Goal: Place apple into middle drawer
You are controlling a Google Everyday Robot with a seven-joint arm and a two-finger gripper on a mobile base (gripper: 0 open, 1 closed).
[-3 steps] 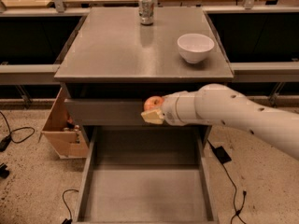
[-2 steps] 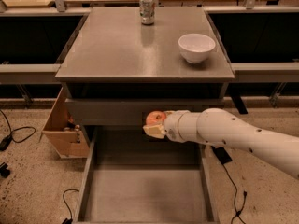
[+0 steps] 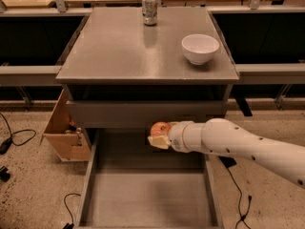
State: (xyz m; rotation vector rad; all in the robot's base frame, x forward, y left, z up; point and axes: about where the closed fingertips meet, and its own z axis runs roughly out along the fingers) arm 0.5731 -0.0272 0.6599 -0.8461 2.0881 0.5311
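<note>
The apple (image 3: pixel 160 127), small and red-orange, sits in my gripper (image 3: pixel 158 136) at the end of the white arm reaching in from the right. The gripper is shut on the apple and holds it just below the closed gray front panel, above the back part of the middle drawer (image 3: pixel 143 199). That drawer is pulled out wide open toward the camera, a long gray tray with low side walls and a flat bare floor.
On the cabinet top stand a white bowl (image 3: pixel 200 48) at the right and a soda can (image 3: pixel 149 8) at the back. An open cardboard box (image 3: pixel 64 130) sits on the floor left of the cabinet. Cables lie on the floor at both sides.
My arm has lowered the apple from in front of the upper panel to just above the open drawer's back part, still holding it.
</note>
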